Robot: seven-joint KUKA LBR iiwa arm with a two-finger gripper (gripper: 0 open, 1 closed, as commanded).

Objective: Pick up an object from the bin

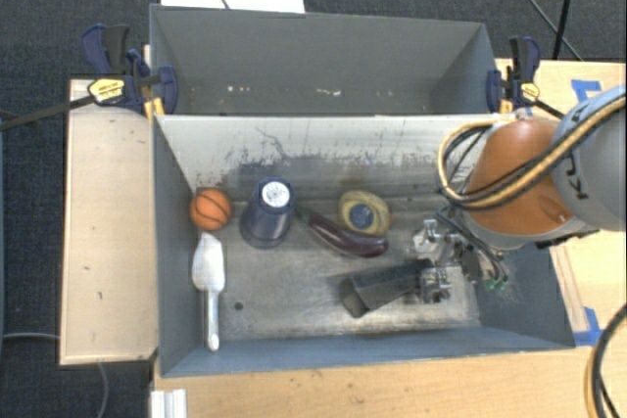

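Grey metal walls slope down to the flat floor of the bin (323, 147), and the loose things lie scattered along that floor, not heaped, so each can be approached on its own.

1. Position. My gripper (436, 281) is low over the right part of the floor, at the right end of a dark block (377, 291). The block lies flat and slightly slanted near the front wall. Whether I touch it or hang just above it cannot be told from this angle.
2. Gripper state. My own wrist hardware and the orange cover (524, 181) above it hide the tips. I cannot tell whether they are spread, pressed together or pinching anything, so I report no hold.
3. Likely target. Judged by nearness alone, the dark block is the candidate. Its long, narrow shape suits a grip across the short side, and its end faces my side of the bin.
4. Neighbours. A purple eggplant (348, 238) and a yellow roll (364, 210) lie just behind the block. They are apart from it and should not be disturbed by a straight lift.
5. Remaining items. A blue cup (266, 210), an orange ball (211, 209) and a white spoon (208, 277) sit well apart on the left.
6. Status. Nothing appears raised off the floor, so the pick is not yet complete.
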